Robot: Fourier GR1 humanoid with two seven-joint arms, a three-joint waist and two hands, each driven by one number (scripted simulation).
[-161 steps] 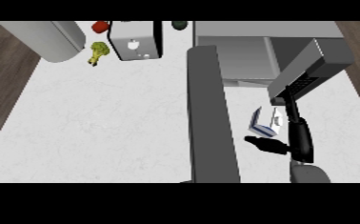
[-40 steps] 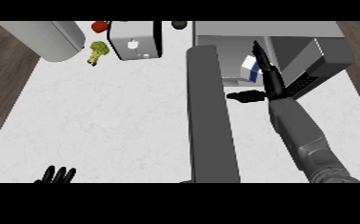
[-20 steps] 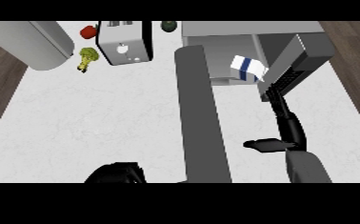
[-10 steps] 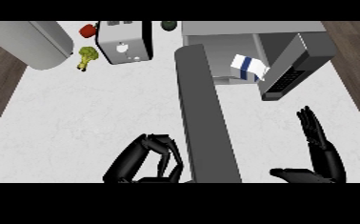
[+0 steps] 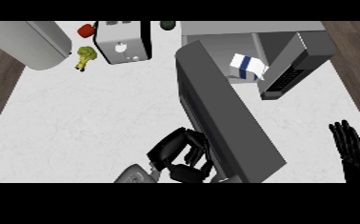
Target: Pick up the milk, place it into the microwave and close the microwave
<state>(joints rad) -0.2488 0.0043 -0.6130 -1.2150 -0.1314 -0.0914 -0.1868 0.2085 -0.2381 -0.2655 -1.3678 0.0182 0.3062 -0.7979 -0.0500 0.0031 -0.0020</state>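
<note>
The white milk carton (image 5: 247,67) with a blue band lies inside the open microwave (image 5: 232,39) at the back right. The microwave's dark door (image 5: 225,113) swings out toward me at a slant across the counter. My left hand (image 5: 179,154) is at the door's near end, on its left face, fingers curled against the panel and holding nothing. At the right edge my right hand (image 5: 346,139) stands open, fingers up, well away from the microwave.
A toaster (image 5: 123,42) stands at the back left, with a broccoli floret (image 5: 84,57), a red item (image 5: 86,29) and a dark green item (image 5: 168,25) near it. A large grey cylinder (image 5: 35,44) lies in the far left corner. White counter (image 5: 91,113) spreads to the door's left.
The door has swung from straight out to a slant toward the microwave. My left hand has moved right, up against the door. My right hand has drawn back to the right edge.
</note>
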